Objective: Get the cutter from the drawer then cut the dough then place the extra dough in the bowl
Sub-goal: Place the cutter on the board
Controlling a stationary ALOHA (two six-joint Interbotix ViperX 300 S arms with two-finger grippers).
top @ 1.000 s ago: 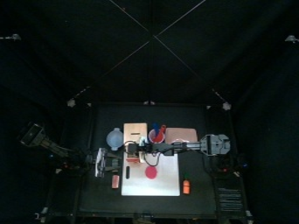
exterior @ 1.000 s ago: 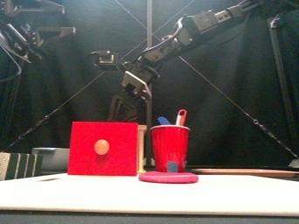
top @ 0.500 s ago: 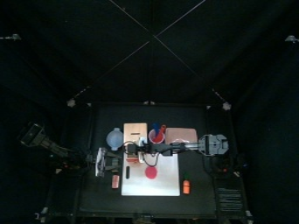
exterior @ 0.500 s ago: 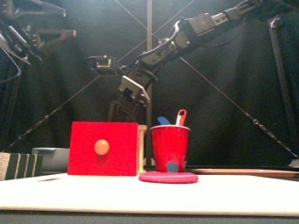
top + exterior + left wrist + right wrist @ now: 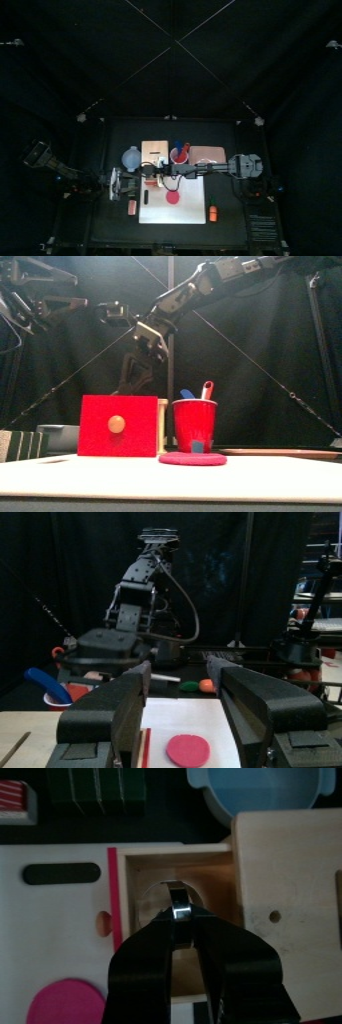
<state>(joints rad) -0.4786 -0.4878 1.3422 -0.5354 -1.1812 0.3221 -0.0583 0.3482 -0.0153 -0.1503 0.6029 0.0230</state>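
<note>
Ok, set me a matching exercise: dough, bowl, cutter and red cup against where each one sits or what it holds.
1 dough
2 bowl
3 cutter
4 red cup

A holds two toy knives
B between the fingers of the right gripper
C flat on the white board
D beside the wooden box

Pairs: 1-C, 2-D, 3-B, 4-A.

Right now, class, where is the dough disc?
Front view: the dough disc lies flat at the centre, directly before the red cup, right of the red drawer front.
</note>
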